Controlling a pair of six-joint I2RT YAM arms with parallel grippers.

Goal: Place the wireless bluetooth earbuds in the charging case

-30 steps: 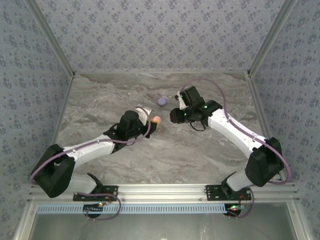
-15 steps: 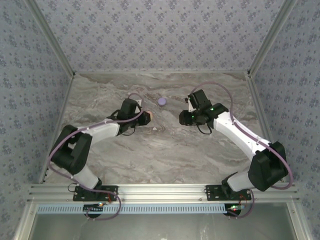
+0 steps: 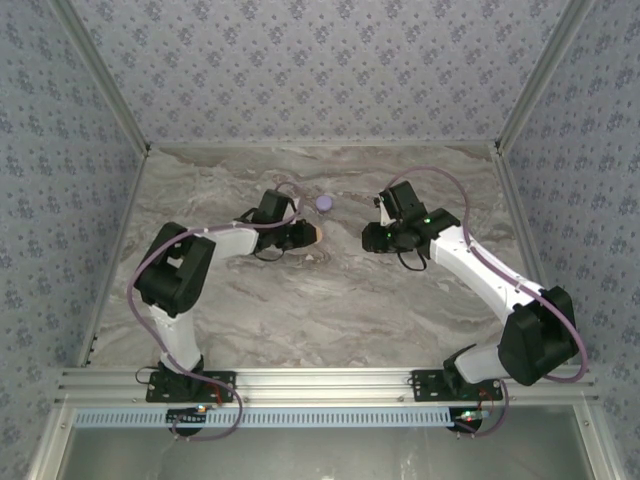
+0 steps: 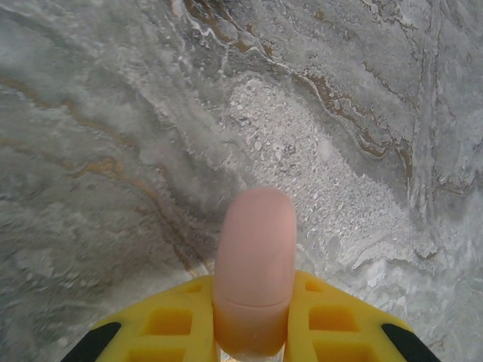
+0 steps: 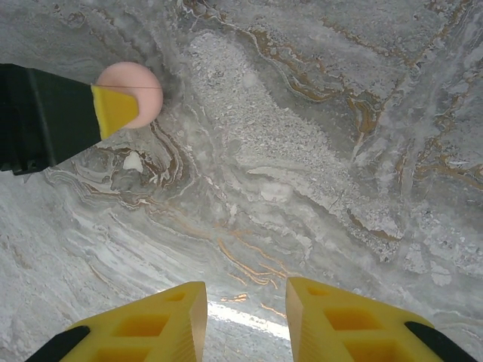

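My left gripper (image 3: 312, 236) is shut on a salmon-pink round charging case (image 4: 255, 241), held edge-on between its yellow fingers (image 4: 181, 324) just above the marble. In the right wrist view the same case (image 5: 130, 92) shows as a pink disc with the left gripper's yellow finger (image 5: 113, 110) across it. My right gripper (image 5: 245, 290) stands open with nothing between its fingers, a short way right of the case (image 3: 316, 236). A lilac round case (image 3: 323, 202) lies on the table behind both grippers. The earbuds are out of view.
A tiny white speck (image 5: 133, 161) lies on the marble table (image 3: 330, 300) just below the pink case. Patterned walls (image 3: 320, 70) close the table at the back and both sides.
The left arm has folded, its elbow swinging forward and inward, while its gripper and the pink case stayed near the same spot. The right gripper has drawn back a little to the right.
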